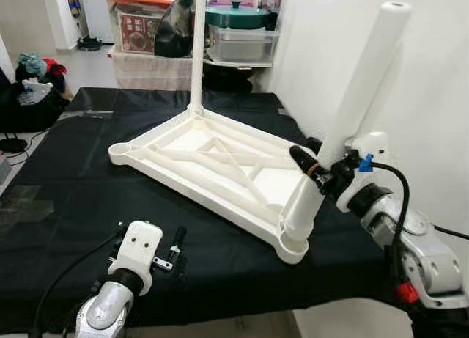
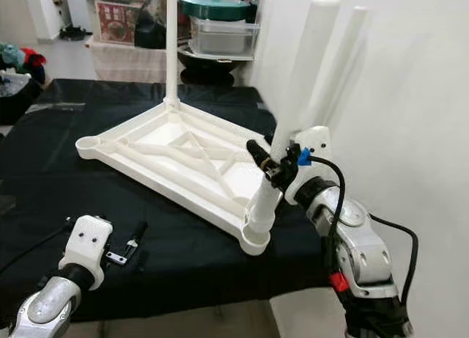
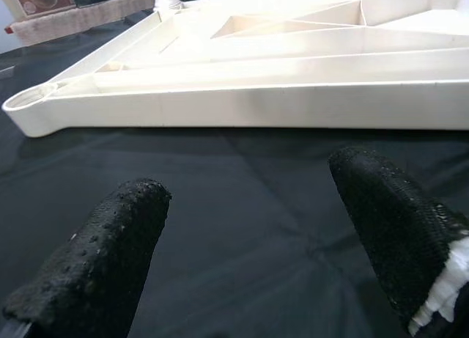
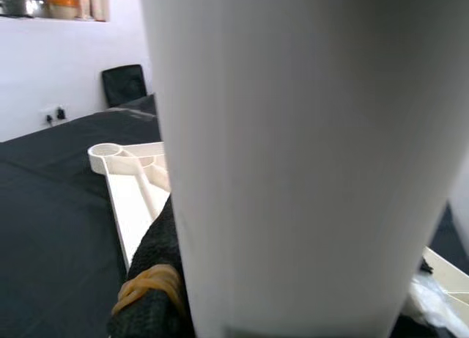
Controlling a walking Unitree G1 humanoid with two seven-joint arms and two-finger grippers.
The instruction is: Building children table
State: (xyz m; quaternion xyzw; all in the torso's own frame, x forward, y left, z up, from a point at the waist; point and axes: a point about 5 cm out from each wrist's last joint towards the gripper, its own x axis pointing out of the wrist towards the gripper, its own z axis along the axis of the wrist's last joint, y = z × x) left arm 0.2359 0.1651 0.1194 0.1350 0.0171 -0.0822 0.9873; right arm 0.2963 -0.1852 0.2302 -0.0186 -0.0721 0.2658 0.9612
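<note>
R gripper [image 2: 272, 164]: its 2 black fingers [image 1: 302, 160] are closed round a white table leg [image 1: 350, 107], gripping it low on the shaft, just above the socket end. In the R wrist view the leg [image 4: 308, 155] sits right against the lens, w/ 1 finger [image 4: 150, 279] pressed to it, a yellowish band wrapped on that finger. Below the fingers the leg's foot is seated in the near R corner socket [image 1: 293, 244] of the white table frame [image 1: 212, 162]; leg stands about upright.

Frame lies upside down, ribs & diagonal braces facing up, on a black cloth [image 1: 80, 206] over the tabletop. Beyond the R fingers, at the far corner, a 2nd leg [image 1: 198, 48] stands upright in its socket. The near L corner socket [image 1: 121, 151] is an open ring, no leg in it.

L gripper [image 3: 256, 235]: fingers [image 3: 95, 265] spread wide apart, holding nothing, hovering low over the black cloth. Just ahead of the fingertips is the frame's long side wall [image 3: 293, 107], near but not touching. From the head views the L gripper [image 1: 176, 250] is at the near edge of the tabletop, well apart from the R one.

Past the tabletop: storage boxes [image 1: 139, 19], a metal pot w/ a green lid [image 1: 236, 15], bags on the floor [image 1: 33, 74] to the L.
</note>
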